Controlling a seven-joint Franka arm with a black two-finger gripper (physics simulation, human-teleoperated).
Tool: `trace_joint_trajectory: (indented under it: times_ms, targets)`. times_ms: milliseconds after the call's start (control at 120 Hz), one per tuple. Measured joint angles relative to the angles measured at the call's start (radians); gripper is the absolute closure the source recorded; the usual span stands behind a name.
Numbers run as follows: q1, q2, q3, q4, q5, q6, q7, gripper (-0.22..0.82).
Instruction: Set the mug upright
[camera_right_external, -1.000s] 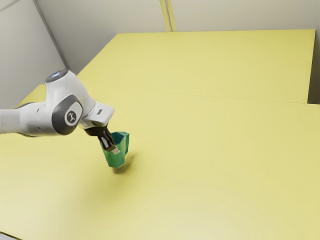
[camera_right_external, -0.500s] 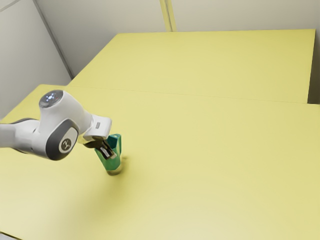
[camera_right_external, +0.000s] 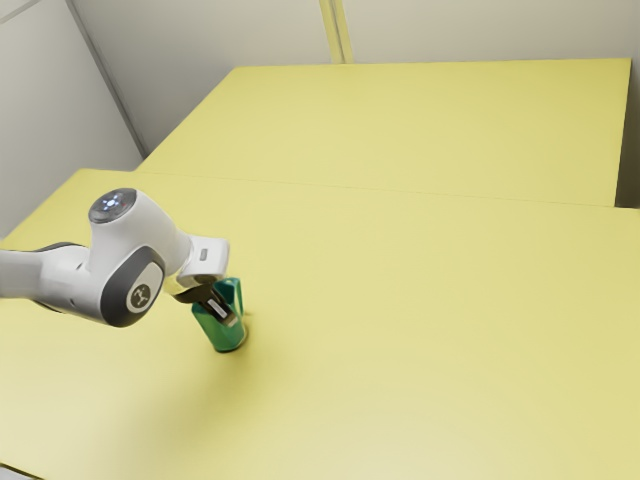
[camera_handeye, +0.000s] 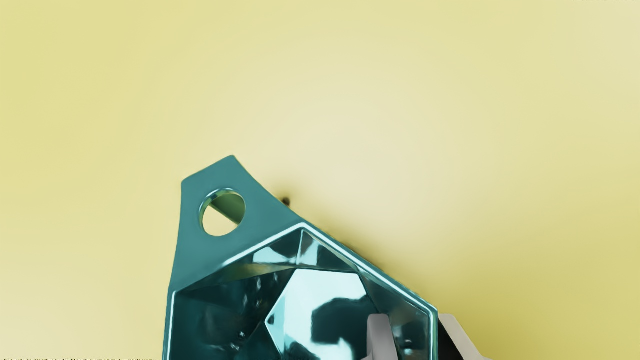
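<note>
In the exterior view the gripper (camera_right_external: 231, 319) reaches down over the green mug (camera_right_external: 217, 334), its fingers at the mug's upper part. The mug stands roughly upright with its mouth up; a slight lean cannot be ruled out. Its base appears to meet the table. Looking into the mug (camera_handeye: 270, 215), the wrist view has the gripper (camera_handeye: 416, 337) straddling a side wall: one finger (camera_handeye: 381, 332) is inside the mouth, the other outside. The gripper is open around that wall. The handle, with its round hole, points away from the fingers.
The yellow tabletop (camera_right_external: 420, 320) stretches broadly around the mug. Another yellow surface (camera_right_external: 430, 125) lies beyond a seam at the back, with pale walls behind it.
The mug has gone down and slightly toward the exterior view's left with my gripper, and its base now meets its shadow. Lately my hand has dipped a little further, shifting slightly toward that view's right.
</note>
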Motion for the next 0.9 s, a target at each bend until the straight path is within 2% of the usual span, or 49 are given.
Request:
trace_joint_trajectory:
  times_ms: [125,242,392,592,692,792,900]
  targets:
    - [0.000,0.000,0.000,0.005,-0.001,-0.008,-0.018,0.37]
    - [-0.001,-0.002,0.000,0.013,-0.003,-0.019,-0.033,0.21]
    - [-0.004,0.002,-0.002,0.047,-0.011,-0.064,-0.057,0.10]
    - [-0.014,-0.019,-0.005,0.116,-0.017,-0.176,-0.102,0.04]
    - [-0.013,0.008,-0.001,0.274,-0.019,-0.275,-0.119,0.03]
    - [-0.010,0.128,0.004,0.527,-0.042,-0.418,-0.132,0.02]
    - [0.021,0.193,0.000,0.729,-0.060,-0.568,-0.142,0.01]
